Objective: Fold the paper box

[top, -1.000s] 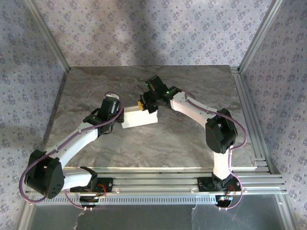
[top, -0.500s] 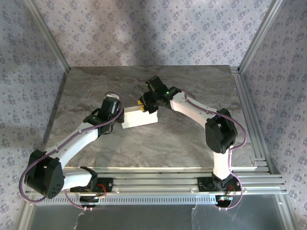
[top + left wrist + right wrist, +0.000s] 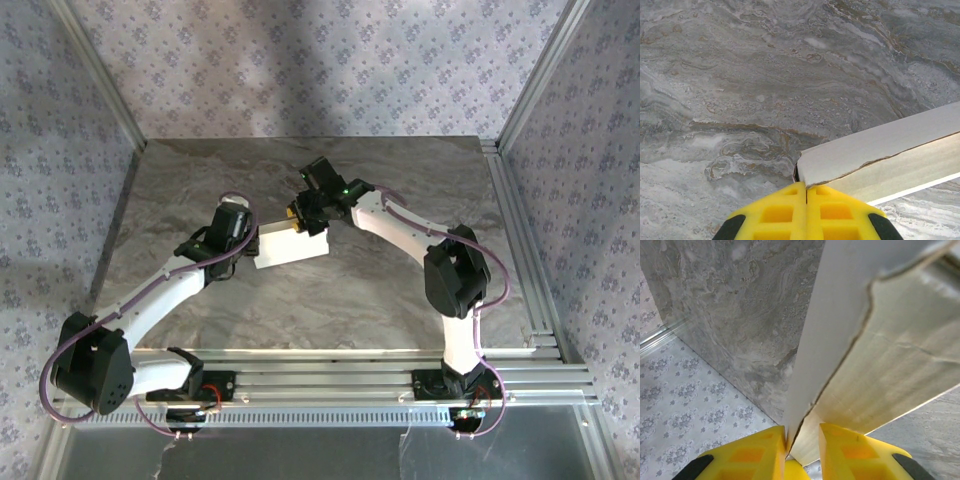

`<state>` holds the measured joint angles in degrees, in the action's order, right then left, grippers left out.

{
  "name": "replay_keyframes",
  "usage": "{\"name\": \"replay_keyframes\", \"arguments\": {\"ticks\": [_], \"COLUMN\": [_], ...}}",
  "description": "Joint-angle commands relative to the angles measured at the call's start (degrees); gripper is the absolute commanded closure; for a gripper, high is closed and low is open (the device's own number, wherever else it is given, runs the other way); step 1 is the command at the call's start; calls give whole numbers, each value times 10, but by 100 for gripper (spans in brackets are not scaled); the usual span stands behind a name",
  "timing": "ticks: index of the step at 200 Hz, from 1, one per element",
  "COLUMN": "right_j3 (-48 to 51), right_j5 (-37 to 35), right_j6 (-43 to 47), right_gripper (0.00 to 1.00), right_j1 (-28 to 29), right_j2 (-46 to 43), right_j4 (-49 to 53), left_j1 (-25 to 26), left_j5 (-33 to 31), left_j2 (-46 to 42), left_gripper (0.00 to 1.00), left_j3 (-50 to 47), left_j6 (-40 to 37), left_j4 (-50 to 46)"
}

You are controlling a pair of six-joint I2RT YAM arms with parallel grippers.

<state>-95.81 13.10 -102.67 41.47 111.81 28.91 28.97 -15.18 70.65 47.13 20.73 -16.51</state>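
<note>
Paper box [image 3: 291, 246] mostly folded, one flap likely left to tuck. Left gripper [image 3: 806, 186] squeezed together at left corner; right gripper [image 3: 802, 432] slightly apart around far edge.

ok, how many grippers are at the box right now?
2. The left gripper is shut, its tips at the left-end corner of the paper box. The right gripper is at the middle of the far long edge, jaws slightly apart astride a cardboard wall.
</note>
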Motion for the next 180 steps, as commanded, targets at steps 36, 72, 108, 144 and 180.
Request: {"name": "replay_keyframes", "arguments": {"ticks": [36, 72, 108, 144, 180], "right_j3": [-19, -29, -34, -34, -19], "right_j5": [-37, -44, -48, -47, -48], "right_j6": [-16, -19, -20, -12, -6], "right_gripper": [78, 83, 92, 100, 100], "right_j1": [6, 6, 4, 5, 5], "right_j2": [19, 25, 29, 25, 18], "right_j4": [40, 45, 44, 53, 53], "left_j1": [10, 13, 15, 15, 14], "left_j5": [1, -3, -7, -6, 7], "left_j2": [1, -2, -5, -2, -10], "left_gripper": [100, 100, 100, 99, 67], "left_j3": [0, 0, 1, 7, 42], "left_j6": [6, 6, 7, 24, 100], "left_j4": [-59, -61, -63, -72, -117]}}
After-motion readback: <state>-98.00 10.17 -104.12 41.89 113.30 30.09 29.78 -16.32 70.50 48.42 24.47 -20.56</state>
